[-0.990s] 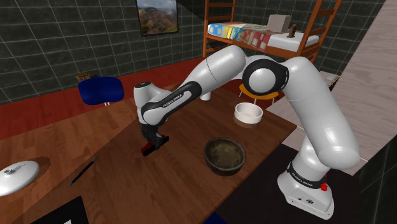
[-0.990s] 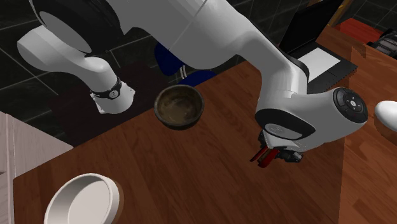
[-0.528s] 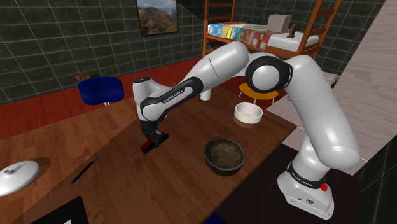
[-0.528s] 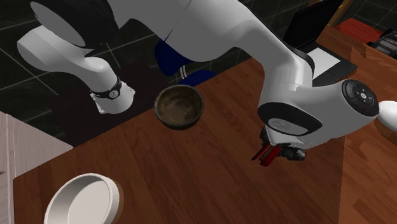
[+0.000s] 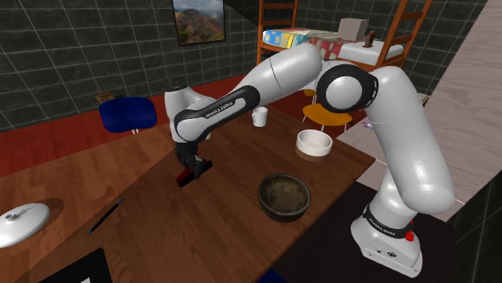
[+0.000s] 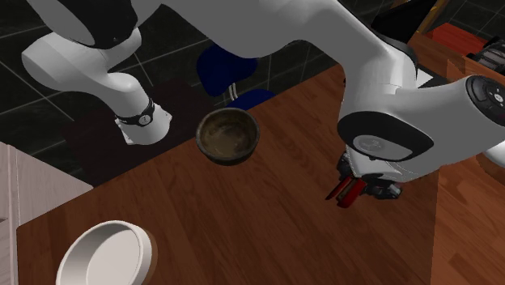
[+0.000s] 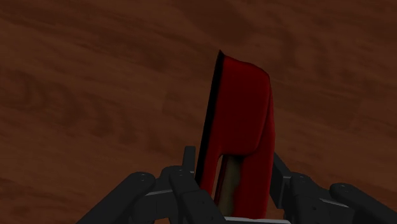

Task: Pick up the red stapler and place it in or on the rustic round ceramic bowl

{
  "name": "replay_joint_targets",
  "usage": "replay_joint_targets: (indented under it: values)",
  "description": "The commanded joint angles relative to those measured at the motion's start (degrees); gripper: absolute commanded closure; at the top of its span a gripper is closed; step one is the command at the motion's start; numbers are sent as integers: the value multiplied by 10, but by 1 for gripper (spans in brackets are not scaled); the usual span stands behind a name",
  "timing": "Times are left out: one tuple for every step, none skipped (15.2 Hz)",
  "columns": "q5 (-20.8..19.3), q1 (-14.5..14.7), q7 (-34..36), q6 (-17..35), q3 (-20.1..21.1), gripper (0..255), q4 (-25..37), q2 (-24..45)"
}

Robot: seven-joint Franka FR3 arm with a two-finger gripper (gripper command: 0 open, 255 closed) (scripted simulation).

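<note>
As the shoulder view runs from its left edge, the brown wood-grain tabletop (image 5: 201, 241) carries a white domed disc (image 5: 22, 223), then a thin dark pen-like stick (image 5: 105, 215). Behind them are dark grey tiled walls, a red floor and a blue chair (image 5: 127, 112). Mid-tabletop, the red stapler (image 5: 190, 172) is clamped between the black jaws, which are closed onto its sides. In the wrist view its red body juts out past the fingers (image 7: 282, 181), with wood grain beyond. Cannot tell whether it clears the wood. A framed landscape picture (image 5: 198, 19) hangs on the wall above. Next come a white mug (image 5: 260, 116) and the dark brown rough bowl (image 5: 283, 214), well apart from the stapler. Further right are a white bowl (image 5: 314, 144), an orange chair (image 5: 331, 115), a wooden bunk bed (image 5: 338, 36) with a patchwork cover, pale flooring and the stand (image 5: 388, 239). The forearm (image 5: 221, 111) bears small white lettering, too small to read with confidence.
</note>
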Motion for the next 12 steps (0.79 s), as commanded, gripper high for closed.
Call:
replay_joint_targets:
  values:
    - [2, -1, -1, -11, 1, 255, 3, -8]
    - [2, -1, -1, -17, 2, 255, 6, -11]
    - [3, -1, -1, -23, 2, 255, 8, -15]
    - [4, -2, -1, -28, 3, 255, 10, -18]
    - [4, -2, -1, -34, 3, 255, 13, -22]
    - [5, -2, -1, -40, 4, 255, 15, -25]
    - [6, -2, -1, -46, 4, 255, 18, -28]
    - [6, -2, -1, -52, 5, 255, 21, -31]
    - [7, -3, -1, -58, 5, 255, 24, -34]
    - [8, -3, -1, -64, 6, 255, 28, -37]
    - [8, -3, -1, -70, 6, 255, 31, -40]
    - [9, -3, -1, -76, 6, 255, 35, -42]
